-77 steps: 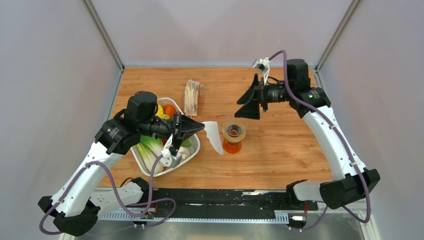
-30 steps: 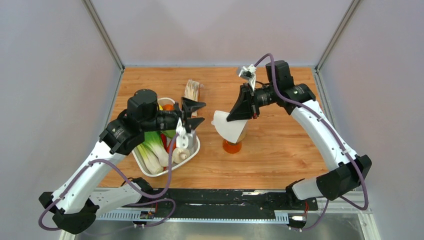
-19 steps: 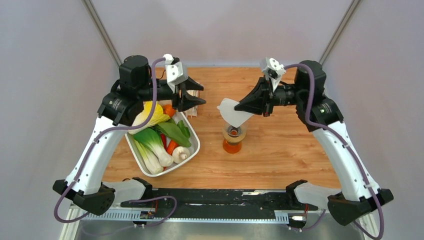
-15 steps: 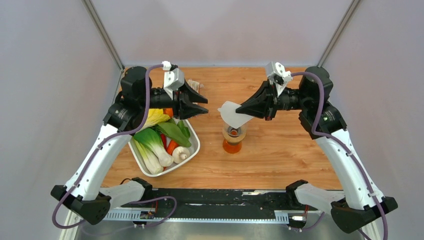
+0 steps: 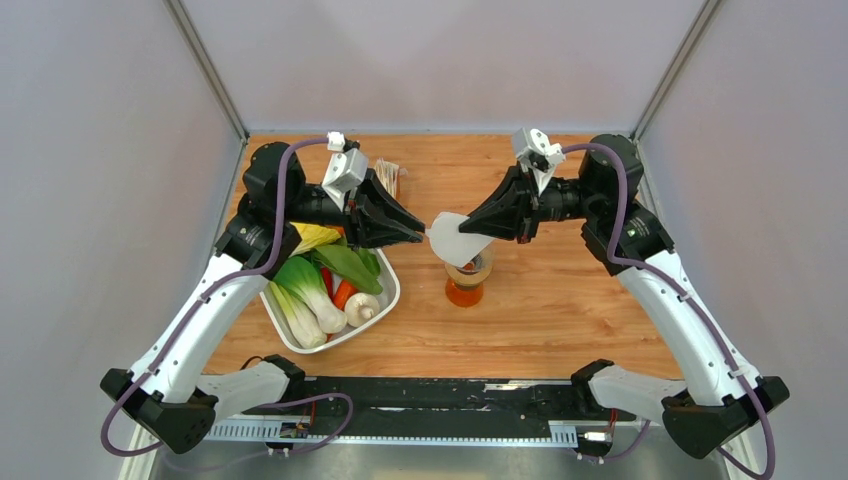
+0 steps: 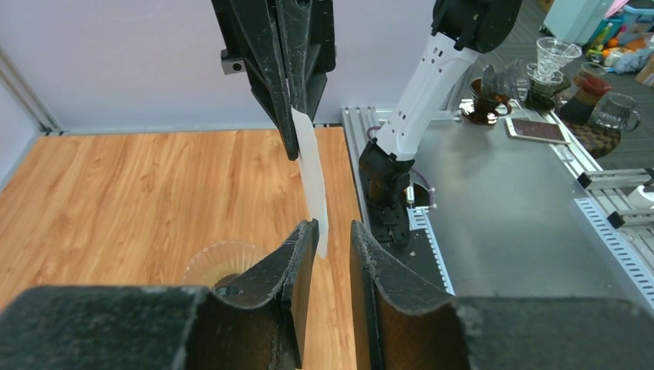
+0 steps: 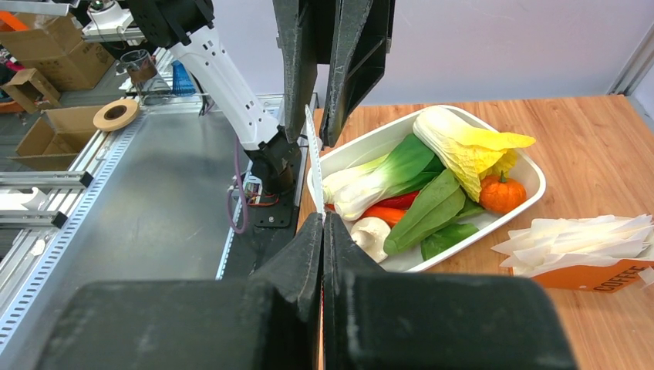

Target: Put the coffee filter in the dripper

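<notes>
**A:** What sits on the wooden table (image 5: 560, 300), from where we stand?

**B:** At left, a white tray (image 5: 389, 297) of vegetables (image 5: 318, 290). At centre, an orange glass vessel (image 5: 464, 293) carries the dripper (image 5: 468, 264), a clear cone with a tan collar, mouth upward. Both arms meet above it.

**A:** And the coffee filter (image 5: 448, 238)?

**B:** It is in the air, just above the dripper and a little to its left, not yet inside. Seen edge-on from either wrist camera, it is only a thin white strip.

**A:** How would it handle?

**B:** My judgement is that it is almost weightless, limp and easily creased or torn. It will probably sag wherever it is unsupported, and its two layers may cling together. It is best pinched lightly at an outer edge, which leaves the middle free to open into a cone.

**A:** The grips, then?

**B:** The right gripper (image 5: 466, 230) has its fingers pressed together on the filter's right-hand edge, with no gap showing. The left gripper (image 5: 418, 235) stands opposite with its jaws parted only narrowly, and the paper's free edge lies in the slot between them. I cannot tell whether either pad touches the paper.
</notes>
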